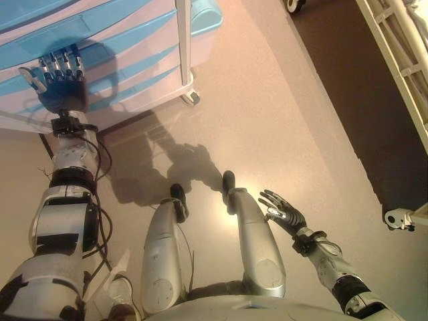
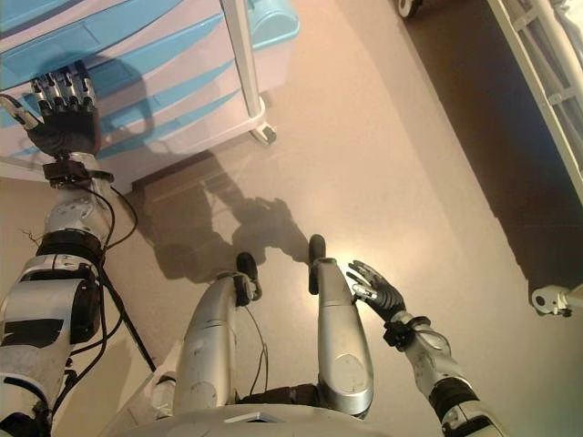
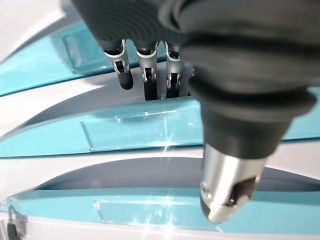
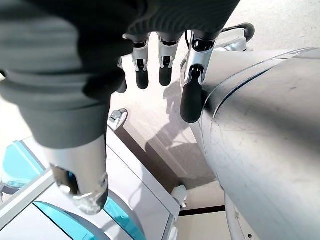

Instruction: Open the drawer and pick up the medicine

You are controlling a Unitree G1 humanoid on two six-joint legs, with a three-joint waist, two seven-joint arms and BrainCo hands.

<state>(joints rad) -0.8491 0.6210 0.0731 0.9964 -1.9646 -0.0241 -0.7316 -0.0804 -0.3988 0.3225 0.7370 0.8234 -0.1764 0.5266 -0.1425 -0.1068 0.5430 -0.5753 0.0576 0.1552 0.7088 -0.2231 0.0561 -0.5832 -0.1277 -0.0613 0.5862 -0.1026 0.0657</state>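
A white drawer cabinet with light blue drawer fronts stands at the upper left; all its drawers are closed. My left hand is raised in front of the drawers, fingers straight and open, its fingertips just off a blue drawer front. My right hand hangs open and empty low at the right, beside my leg. No medicine is in view.
The cabinet stands on a white frame with a caster. A white bed frame with a wheel runs along the right edge over dark flooring. Beige floor lies between.
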